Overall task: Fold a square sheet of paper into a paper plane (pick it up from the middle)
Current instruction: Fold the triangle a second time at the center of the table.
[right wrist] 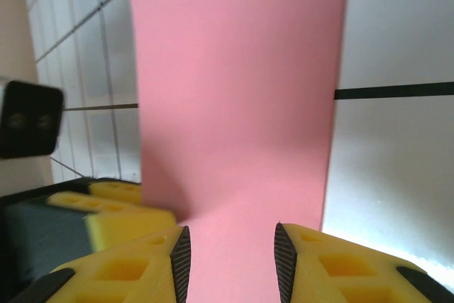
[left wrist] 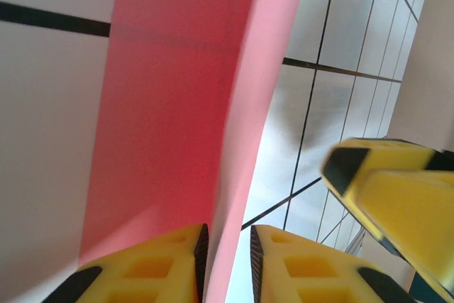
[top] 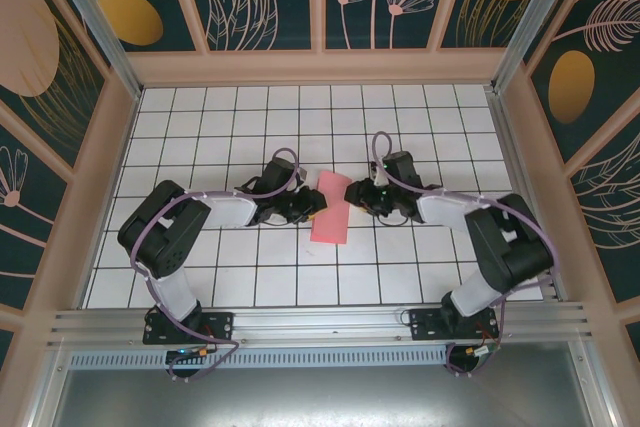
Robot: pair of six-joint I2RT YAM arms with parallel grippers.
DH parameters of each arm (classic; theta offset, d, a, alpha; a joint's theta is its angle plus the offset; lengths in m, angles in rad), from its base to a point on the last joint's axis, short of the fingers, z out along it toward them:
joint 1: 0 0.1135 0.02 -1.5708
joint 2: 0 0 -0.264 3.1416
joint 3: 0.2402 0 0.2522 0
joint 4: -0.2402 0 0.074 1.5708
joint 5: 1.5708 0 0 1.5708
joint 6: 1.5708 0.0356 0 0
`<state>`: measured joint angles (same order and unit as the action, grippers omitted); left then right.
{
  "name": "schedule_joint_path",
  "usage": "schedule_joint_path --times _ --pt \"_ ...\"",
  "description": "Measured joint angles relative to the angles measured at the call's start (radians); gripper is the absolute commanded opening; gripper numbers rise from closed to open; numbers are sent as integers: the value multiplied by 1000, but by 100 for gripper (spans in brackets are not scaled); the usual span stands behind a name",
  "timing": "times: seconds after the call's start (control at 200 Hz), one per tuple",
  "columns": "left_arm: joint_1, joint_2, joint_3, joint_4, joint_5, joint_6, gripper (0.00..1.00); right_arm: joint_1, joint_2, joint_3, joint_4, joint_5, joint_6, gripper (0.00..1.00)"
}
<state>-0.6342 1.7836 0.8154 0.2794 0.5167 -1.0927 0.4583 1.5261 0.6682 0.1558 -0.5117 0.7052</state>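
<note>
The square sheet of paper (top: 332,217) is salmon pink and lies mid-table as a folded rectangle, about one tile wide and two long. My left gripper (top: 314,205) is at its left edge. In the left wrist view a raised flap of the paper (left wrist: 170,104) stands between the narrow jaws of the left gripper (left wrist: 227,235). The flap touches the left pad, and a gap shows at the right pad. My right gripper (top: 352,193) is at the paper's right edge. Seen from the right wrist, the right gripper (right wrist: 232,235) is open over the paper (right wrist: 234,104).
The white grid table (top: 240,127) is walled by a wooden frame (top: 320,67) at the back and sides. The two grippers are close together. The right gripper's finger (left wrist: 397,196) shows in the left wrist view. The left gripper's finger (right wrist: 106,211) shows in the right wrist view.
</note>
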Motion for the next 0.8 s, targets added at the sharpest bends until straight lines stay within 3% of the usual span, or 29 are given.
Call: schedule_joint_path --times 0.18,0.3,0.47,0.801 --pt "2 0 0 21 7 9 12 44 -194 -100 35 74 -74 43" --pt "6 0 6 23 12 15 6 153 -245 -106 29 160 -153 45" --pt "8 0 28 22 18 18 7 376 -249 -122 32 343 -262 59" --pt "8 6 30 16 26 18 7 622 -136 -106 41 759 -416 60"
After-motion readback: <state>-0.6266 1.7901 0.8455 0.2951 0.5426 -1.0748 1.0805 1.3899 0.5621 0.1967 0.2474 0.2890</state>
